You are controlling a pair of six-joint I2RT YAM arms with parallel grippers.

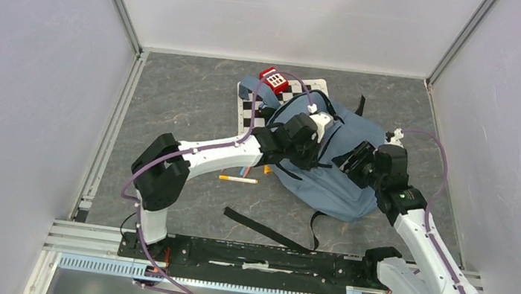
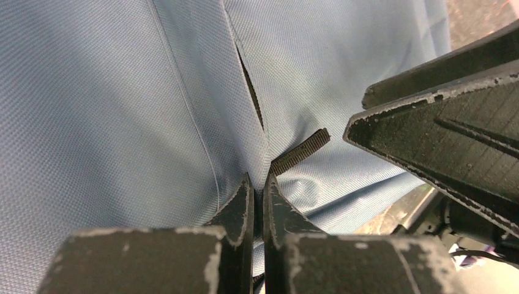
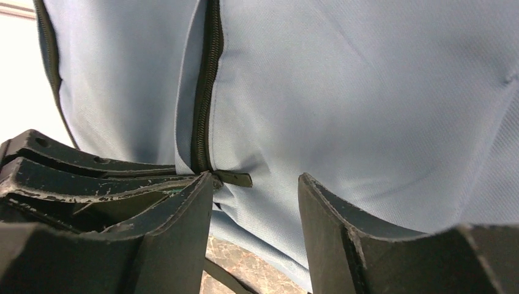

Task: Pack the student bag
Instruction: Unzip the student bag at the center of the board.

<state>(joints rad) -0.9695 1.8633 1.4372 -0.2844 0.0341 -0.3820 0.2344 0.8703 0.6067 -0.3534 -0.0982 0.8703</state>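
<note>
Two-handed job: student bag [image 1: 342,191] sits mid-right in the top view, left fingers [image 2: 242,211] pinched shut on its fabric, right fingers [image 3: 183,214] open astride the zipper pull [image 3: 235,179], zip [image 3: 205,92] running up-frame

A: tally?
B: 1 bag [image 1: 328,181], 1 checkerboard [image 1: 252,116], 1 red toy [image 1: 274,80]
A: pens?
B: 1 pen [image 1: 238,179] in the clear; small coloured bits [image 1: 246,169] beside the left arm [image 1: 212,152] half hidden, can't count them
A: arms?
B: 2, that one plus the right arm [image 1: 423,231]
A: zip pulls?
B: 1 zip pull [image 2: 298,154] in left wrist view, 1 in right [image 3: 234,179]
</note>
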